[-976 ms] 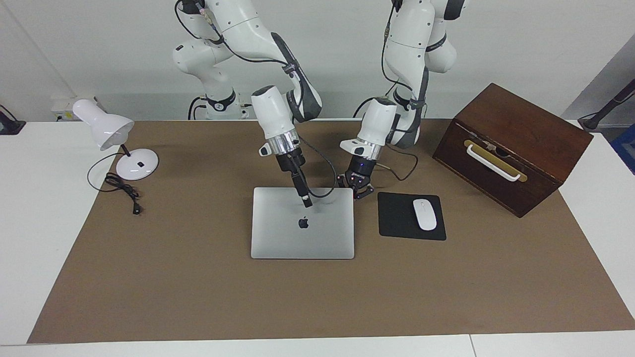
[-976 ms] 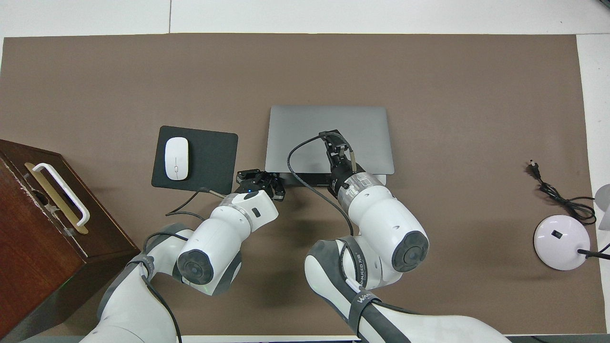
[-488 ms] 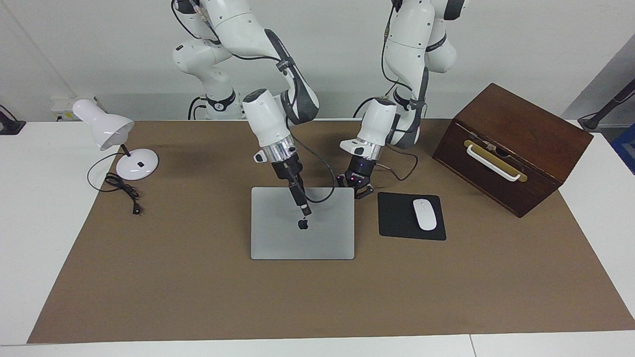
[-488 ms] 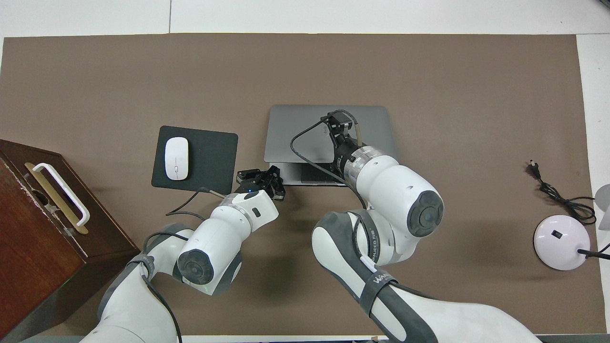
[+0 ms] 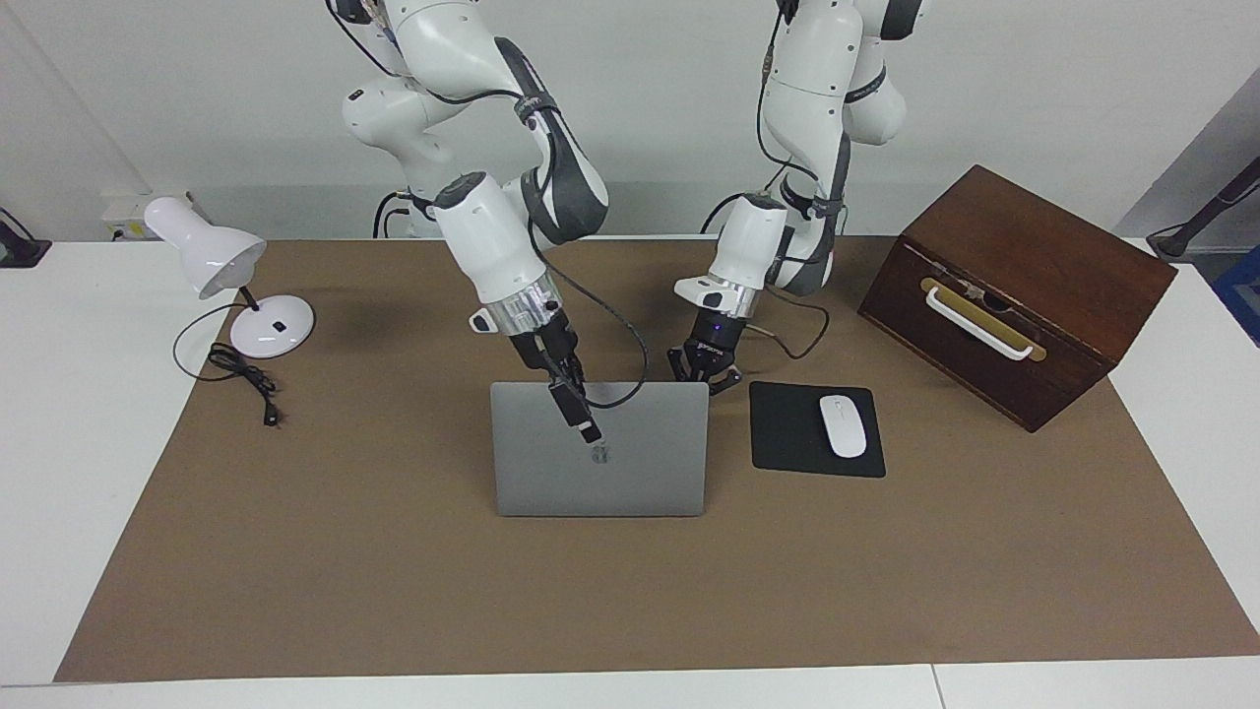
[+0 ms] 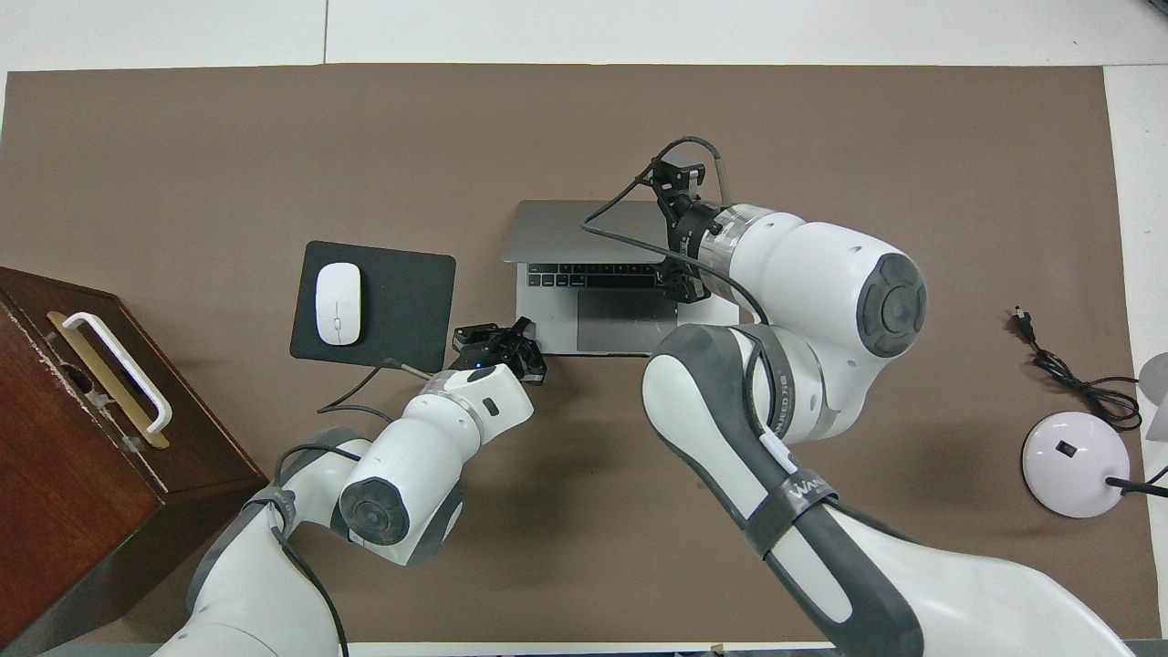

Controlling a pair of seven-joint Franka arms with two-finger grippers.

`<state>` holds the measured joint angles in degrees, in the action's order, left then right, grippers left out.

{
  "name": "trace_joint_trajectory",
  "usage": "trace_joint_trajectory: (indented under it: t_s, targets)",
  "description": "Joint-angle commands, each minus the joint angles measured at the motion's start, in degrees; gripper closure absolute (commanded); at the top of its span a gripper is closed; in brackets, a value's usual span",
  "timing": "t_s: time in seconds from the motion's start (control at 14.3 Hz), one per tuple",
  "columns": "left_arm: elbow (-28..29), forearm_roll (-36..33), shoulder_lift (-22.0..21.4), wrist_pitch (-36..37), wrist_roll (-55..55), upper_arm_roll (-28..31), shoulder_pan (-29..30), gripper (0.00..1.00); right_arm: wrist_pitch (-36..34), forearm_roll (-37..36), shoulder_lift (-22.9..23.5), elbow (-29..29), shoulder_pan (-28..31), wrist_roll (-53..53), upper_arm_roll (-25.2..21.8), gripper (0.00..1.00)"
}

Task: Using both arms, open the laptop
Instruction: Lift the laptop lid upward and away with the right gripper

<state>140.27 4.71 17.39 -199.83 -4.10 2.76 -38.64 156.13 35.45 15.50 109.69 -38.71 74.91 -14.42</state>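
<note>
Your left pincer [image 5: 705,382], fingertips closed together, presses the laptop's [image 5: 600,463] base corner on the bench [image 5: 394,591]. Your right pincer [image 5: 588,430] lies against the half-raised lid; you cannot tell its finger state.

Laptop [image 5: 598,463] mid-desk [image 5: 630,591], mouse [image 5: 843,425] on pad [image 5: 787,433] beside it twd left arm's end, box [image 5: 1014,295] past that, lamp [image 5: 231,286] at right arm's end.
</note>
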Motion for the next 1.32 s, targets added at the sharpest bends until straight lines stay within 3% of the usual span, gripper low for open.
trace_joint_trajectory:
  t_s: [0.0, 0.28, 1.25]
  targets:
    - [-1.6, -0.5, 3.4, -0.8, -0.3, -0.2, 0.3, 1.00, -5.4, -2.1, 1.3, -4.9, 1.0, -1.0, -1.7, 0.00]
    - [-1.6, -0.5, 3.4, -0.8, -0.3, -0.2, 0.3, 1.00, -11.0, -3.5, 2.1, -9.9, 2.2, -1.0, -3.2, 0.00]
    - [-1.6, -0.5, 3.4, -0.9, -0.3, -0.2, 0.2, 1.00, -17.2, -4.4, 10.0, -21.6, 6.2, -1.7, -3.4, 0.00]
